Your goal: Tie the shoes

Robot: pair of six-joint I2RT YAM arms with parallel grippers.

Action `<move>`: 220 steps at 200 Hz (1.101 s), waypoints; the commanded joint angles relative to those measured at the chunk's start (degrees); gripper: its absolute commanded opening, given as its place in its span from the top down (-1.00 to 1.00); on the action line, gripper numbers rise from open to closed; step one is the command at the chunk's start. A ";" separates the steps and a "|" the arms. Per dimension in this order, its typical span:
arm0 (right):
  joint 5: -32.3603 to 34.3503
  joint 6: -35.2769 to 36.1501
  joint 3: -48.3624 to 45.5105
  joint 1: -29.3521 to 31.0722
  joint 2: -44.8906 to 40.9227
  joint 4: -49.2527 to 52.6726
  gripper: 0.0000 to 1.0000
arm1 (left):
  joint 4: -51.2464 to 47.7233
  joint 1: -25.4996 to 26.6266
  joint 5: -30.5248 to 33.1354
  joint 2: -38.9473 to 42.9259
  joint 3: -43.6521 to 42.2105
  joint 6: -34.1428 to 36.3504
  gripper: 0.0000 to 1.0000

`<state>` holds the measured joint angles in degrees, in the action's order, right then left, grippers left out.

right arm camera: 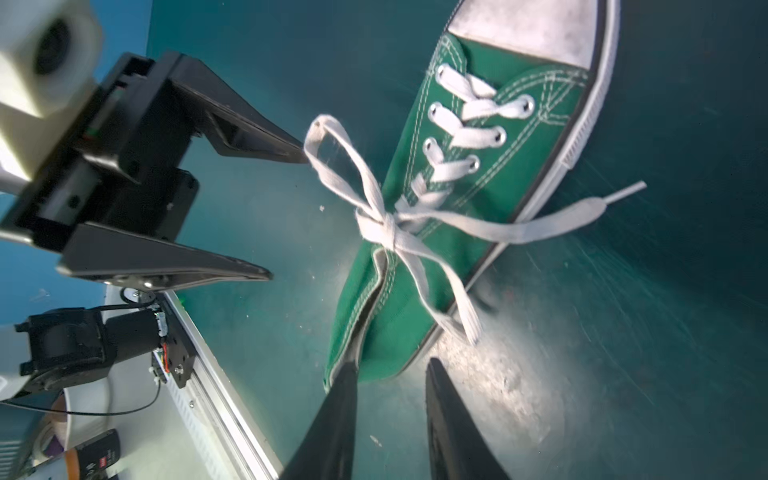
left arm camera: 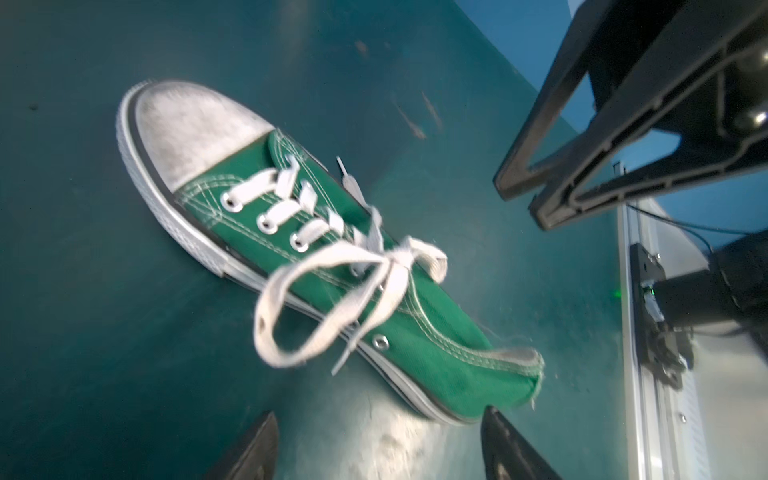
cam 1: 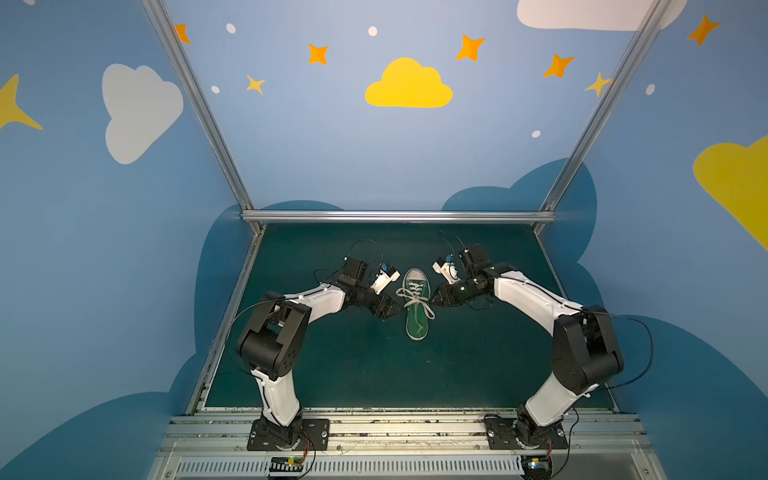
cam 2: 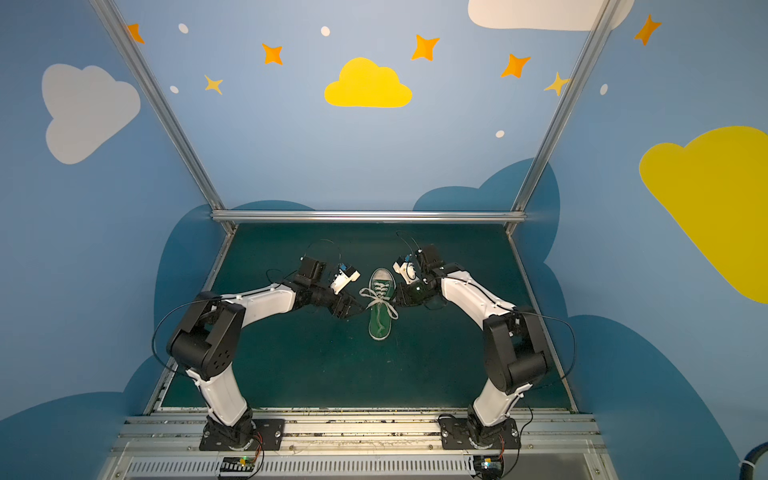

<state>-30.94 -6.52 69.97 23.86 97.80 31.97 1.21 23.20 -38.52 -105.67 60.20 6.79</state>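
Findings, top views: you have the shoe [cam 1: 417, 307] [cam 2: 380, 309] lying at the centre of the green mat [cam 1: 332, 365]. Its white toe cap points to the upper part of the frame and its heel to the lower part.

The laces [cam 1: 415, 300] cross the tongue in a knot. The left wrist view shows one large loop [left arm camera: 291, 316], which hangs off the side of the shoe [left arm camera: 415, 332].

Left arm: your arm rises from its base at lower left, bends at a raised elbow and reaches inward and down. The left gripper [cam 1: 394, 312] [cam 2: 360, 309] sits just beside the shoe on the left of the frame.

Its jaws stand wide apart with nothing between them. In the right wrist view one fingertip [right arm camera: 297, 153] of the left gripper [right arm camera: 286, 216] lies at the edge of the lace loop. I cannot confirm that they touch.

Right arm: it mirrors the left from lower right, elbow raised and forearm angled down. The right gripper [cam 1: 434, 302] [cam 2: 397, 302] points at the shoe's side on the right of the frame.

In its own wrist view the right gripper [right arm camera: 392, 363] has its jaws narrowly apart. One finger [right arm camera: 336, 415] overlaps the heel opening of the shoe [right arm camera: 498, 183]. Nothing is clamped between them.
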 commanded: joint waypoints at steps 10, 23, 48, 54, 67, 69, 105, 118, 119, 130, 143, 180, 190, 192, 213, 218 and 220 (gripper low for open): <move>-2.77 0.09 3.64 0.81 3.18 1.32 0.49 | 8.95 0.00 -2.25 -3.23 0.39 -4.52 -0.39; -3.12 0.28 4.71 1.01 4.25 1.60 0.50 | 8.62 0.00 -3.84 -4.56 1.49 -4.59 -0.35; -3.72 0.38 6.56 1.51 6.54 2.12 0.52 | 8.88 0.01 -5.24 -6.25 2.17 -4.75 -0.27; -3.73 0.41 6.98 1.62 7.05 2.22 0.52 | 9.19 0.00 -5.58 -6.51 2.22 -4.81 -0.24; -3.87 0.39 7.80 1.87 8.04 2.38 0.52 | 9.39 0.00 -6.47 -7.09 2.45 -5.08 -0.20; -3.89 0.42 7.89 1.91 8.20 2.35 0.52 | 9.39 0.00 -6.52 -7.20 2.46 -5.15 -0.20; -3.95 0.64 9.90 2.54 10.69 3.23 0.56 | 10.32 0.41 -7.71 -8.52 2.48 -5.59 -0.13; -3.41 0.78 10.39 2.90 11.24 3.37 0.55 | 10.88 0.53 -7.84 -8.99 2.63 -5.99 -0.13; -3.42 0.75 10.42 2.92 11.30 3.37 0.55 | 10.90 0.53 -7.82 -9.10 2.63 -5.99 -0.13; -2.80 0.65 10.64 3.08 11.69 3.43 0.55 | 11.34 0.70 -7.29 -9.37 2.56 -6.06 -0.14; -1.93 0.42 10.93 3.34 12.04 3.37 0.56 | 11.80 0.79 -7.44 -9.77 2.55 -6.54 -0.13; -0.70 0.35 11.52 3.66 12.83 3.35 0.54 | 12.10 0.97 -7.27 -10.50 2.35 -6.50 -0.05; -0.10 0.40 11.65 3.66 12.99 3.45 0.54 | 12.38 1.13 -7.35 -10.56 2.37 -6.67 0.06; -0.05 0.44 11.71 3.72 13.02 3.43 0.54 | 12.40 1.14 -7.40 -10.58 2.37 -6.69 0.08; 0.42 0.29 12.22 3.68 13.46 3.49 0.53 | 12.37 1.15 -7.33 -10.47 2.29 -6.87 0.32; 0.36 0.35 12.41 3.68 13.68 3.53 0.53 | 12.28 1.21 -7.23 -10.35 2.23 -6.94 0.36; 0.40 0.34 12.41 3.66 13.72 3.54 0.53 | 12.25 1.18 -7.10 -10.35 2.27 -6.96 0.38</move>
<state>-31.73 -6.46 80.49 27.24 110.26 34.39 13.02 24.23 -45.08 -115.57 61.93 -0.21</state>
